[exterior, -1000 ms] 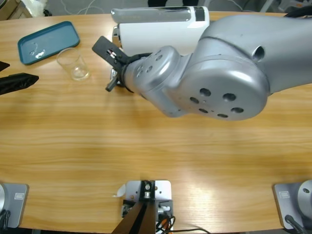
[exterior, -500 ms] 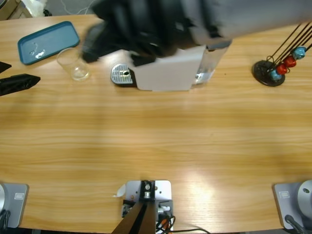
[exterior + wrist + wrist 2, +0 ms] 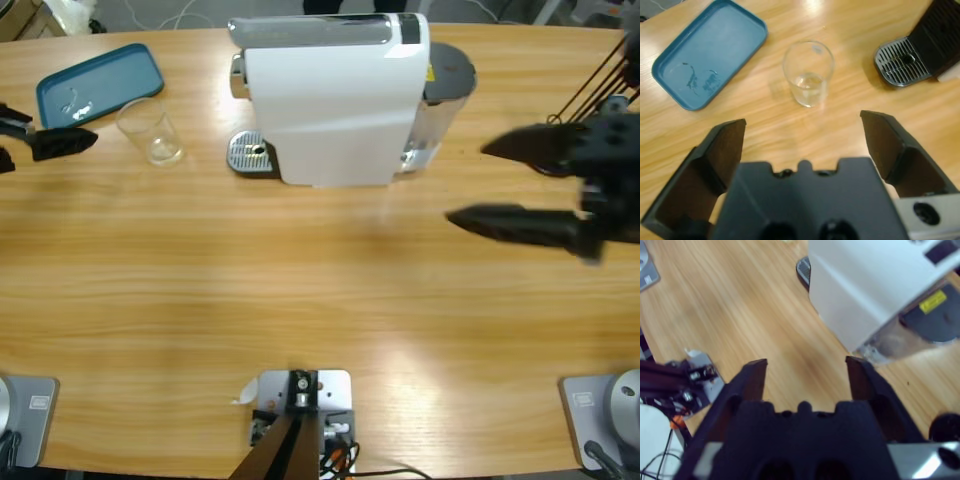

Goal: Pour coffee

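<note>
Now, starting at the left gripper (image 3: 802, 122): wide open, holding nothing, aimed at the glass (image 3: 808, 72) just ahead. Not touching it yet. Over at the right gripper (image 3: 806, 362): also spread open and empty, up over bare table (image 3: 300, 290), facing the big white coffee machine (image 3: 875, 285).

Looking for the coffee (image 3: 809, 86): at most a thin layer at the bottom of the glass, and hard to tell if brown or just clear. Standing upright on the wood, between the blue tray (image 3: 710, 60) and the machine's round metal grate (image 3: 902, 62), apart from both.

Could go wrong in a few ways. Could bump the glass with one jaw on the way in and knock it over, since tall, light and smooth. Could squeeze too low or off to one side and let it slip or spin. Could tip too fast later and spill on the table. Could also swing the right arm into the machine, being so near it.

As for writing: only a yellow sticker (image 3: 932, 301) by the machine's grey top, too small to read. No brand name to be made out anywhere.
</note>
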Robot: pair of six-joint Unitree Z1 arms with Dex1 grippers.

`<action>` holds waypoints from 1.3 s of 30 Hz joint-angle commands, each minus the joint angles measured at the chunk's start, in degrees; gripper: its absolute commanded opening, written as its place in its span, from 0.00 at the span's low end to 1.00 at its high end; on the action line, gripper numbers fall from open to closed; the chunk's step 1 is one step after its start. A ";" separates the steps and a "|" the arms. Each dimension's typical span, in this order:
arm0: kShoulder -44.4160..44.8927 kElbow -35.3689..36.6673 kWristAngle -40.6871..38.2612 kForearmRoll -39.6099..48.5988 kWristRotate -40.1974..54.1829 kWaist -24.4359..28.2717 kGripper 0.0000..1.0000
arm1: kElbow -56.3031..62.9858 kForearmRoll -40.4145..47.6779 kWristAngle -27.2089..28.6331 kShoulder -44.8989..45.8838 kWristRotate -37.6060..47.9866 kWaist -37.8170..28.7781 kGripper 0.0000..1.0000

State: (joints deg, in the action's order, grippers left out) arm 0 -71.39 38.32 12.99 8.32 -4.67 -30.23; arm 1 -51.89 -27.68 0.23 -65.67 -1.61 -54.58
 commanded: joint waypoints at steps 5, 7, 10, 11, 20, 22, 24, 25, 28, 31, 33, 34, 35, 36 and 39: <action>-17.73 0.72 -11.94 -13.71 -1.04 5.80 0.99 | 7.03 -2.20 1.62 8.54 -0.04 3.48 1.00; -19.23 0.79 -11.94 -15.47 -1.04 6.75 0.99 | 7.32 -2.20 1.53 8.68 -0.06 3.60 1.00; -21.42 1.62 -11.92 -16.58 -0.94 7.51 0.99 | 7.42 -2.04 1.53 8.45 -0.06 3.60 1.00; -22.39 2.09 -11.94 -16.74 -0.81 7.56 0.99 | 7.42 -2.02 1.53 8.38 -0.09 3.60 1.00; -27.66 4.52 -12.38 -18.19 -0.85 7.73 0.99 | 7.86 -1.43 1.35 8.37 -0.28 4.25 1.00; -27.75 4.20 -12.38 -18.16 -0.95 7.82 0.99 | 7.86 -1.32 1.28 8.28 -0.41 4.55 1.00; -28.14 4.01 -12.38 -18.16 -0.95 7.91 0.99 | 7.86 -1.23 1.27 8.21 -0.49 4.66 1.00; -28.26 3.71 -12.38 -18.16 -0.95 8.02 0.99 | 7.86 -1.23 1.27 8.19 -0.49 4.66 1.00; -28.98 2.76 -12.38 -18.23 -1.04 8.51 0.99 | 7.88 -1.23 1.13 8.19 -0.49 4.66 1.00; -30.77 2.78 -12.38 -19.09 -0.69 8.79 0.99 | 7.95 -1.23 1.09 8.12 -0.57 4.73 1.00; -31.62 2.81 -12.38 -20.09 -0.60 8.93 0.99 | 7.95 -1.20 1.13 8.10 -0.58 4.74 1.00; -32.00 2.81 -12.38 -20.41 -0.60 9.02 0.99 | 7.95 -1.14 1.09 8.10 -0.58 4.74 1.00; -32.50 2.81 -12.38 -20.80 -0.60 9.12 0.99 | 7.97 -1.14 1.07 8.10 -0.58 4.74 1.00; -32.92 2.87 -12.38 -21.20 -0.60 9.14 0.99 | 8.04 -1.14 1.04 8.10 -0.62 4.74 1.00; -33.73 3.18 -12.59 -21.68 -0.55 9.14 0.99 | 8.04 -0.97 1.00 7.93 -0.76 4.74 1.00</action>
State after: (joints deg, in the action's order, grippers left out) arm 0 -100.55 42.57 1.36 -11.35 -4.83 -21.90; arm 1 -46.07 -29.00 0.73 -58.77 -1.64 -50.36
